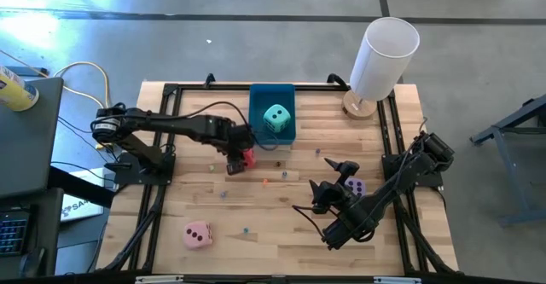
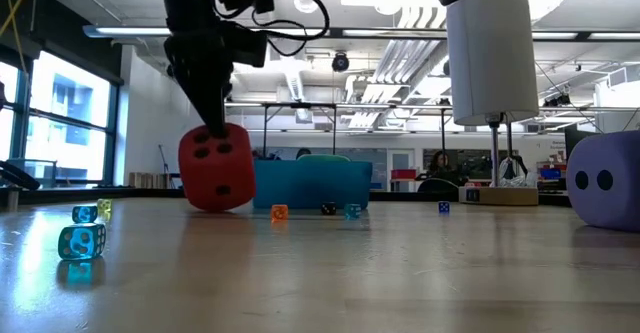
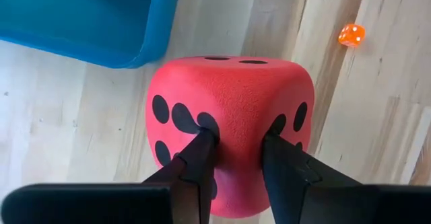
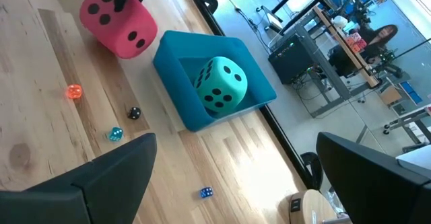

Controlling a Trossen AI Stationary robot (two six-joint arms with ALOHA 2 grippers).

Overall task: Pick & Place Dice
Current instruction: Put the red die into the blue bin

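The red die (image 1: 247, 157) sits just near-left of the blue tray (image 1: 258, 96), tilted, in my left gripper (image 3: 237, 140), which is shut on it. It shows again as the red die (image 2: 215, 168) in the low view. The teal die (image 1: 275, 118) lies inside the tray. My right gripper (image 1: 334, 180) is open over the right half of the table, touching nothing, with the purple die (image 1: 357, 187) right beside it on the wood. The pink die (image 1: 197, 234) rests on the table near the near-left edge. My left gripper pinches the red die by its top face (image 3: 236, 109) between the two fingers, one fingertip (image 3: 202, 143) on each side of a foam ridge that is dented in. The fingers come from above, pointing down. The die hangs tilted; whether its lower edge (image 2: 215, 209) touches the table I cannot tell.
A white cylinder on a round wooden base (image 1: 384, 52) stands at the far right corner. Several tiny coloured dice lie scattered mid-table, such as a cyan one (image 2: 82, 241) and an orange one (image 3: 351, 34). Black frame rails (image 1: 153, 190) run along both sides.
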